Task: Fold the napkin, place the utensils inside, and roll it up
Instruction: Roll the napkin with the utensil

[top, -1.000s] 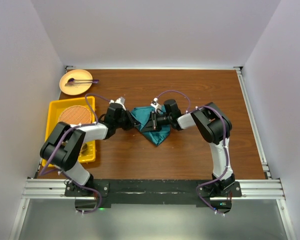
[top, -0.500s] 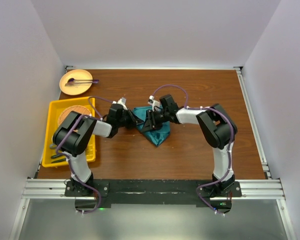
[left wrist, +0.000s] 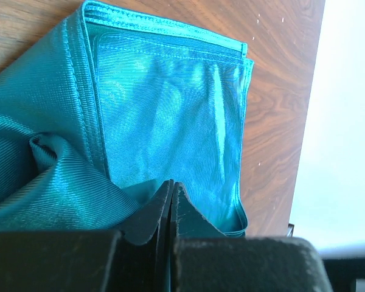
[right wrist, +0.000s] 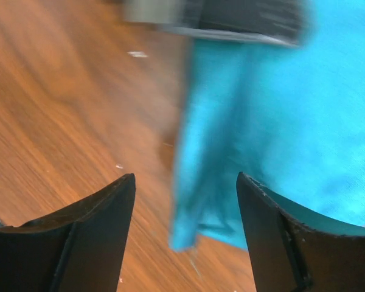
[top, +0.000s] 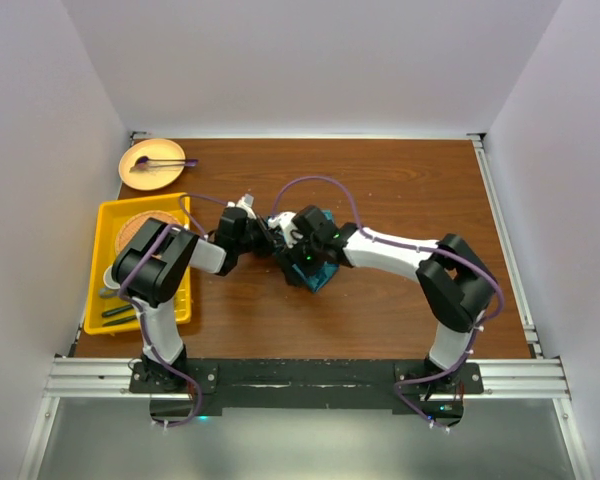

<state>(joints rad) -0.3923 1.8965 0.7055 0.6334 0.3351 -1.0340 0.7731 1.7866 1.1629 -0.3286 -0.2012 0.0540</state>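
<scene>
The teal napkin (top: 320,272) lies folded at mid-table, mostly covered by both wrists in the top view. In the left wrist view the napkin (left wrist: 170,97) shows stitched hems and a bunched fold on its left. My left gripper (top: 267,240) is shut, its tips (left wrist: 171,185) pinching the napkin's near edge. My right gripper (top: 298,246) hovers open just beside it, above the cloth. In the blurred right wrist view the gripper (right wrist: 185,176) straddles a hanging corner of the napkin (right wrist: 292,109) without touching it. The utensils are on the plate and in the tray.
A yellow tray (top: 105,225) at the left holds a round woven mat (top: 145,228) and some dark utensils (top: 118,313). A tan plate (top: 152,160) at the back left carries utensils with purple ends (top: 166,161). Bare wood lies to the right.
My right gripper has opened, let go of the napkin and turned above it, the arm stretching out. The left gripper stayed shut in place.
</scene>
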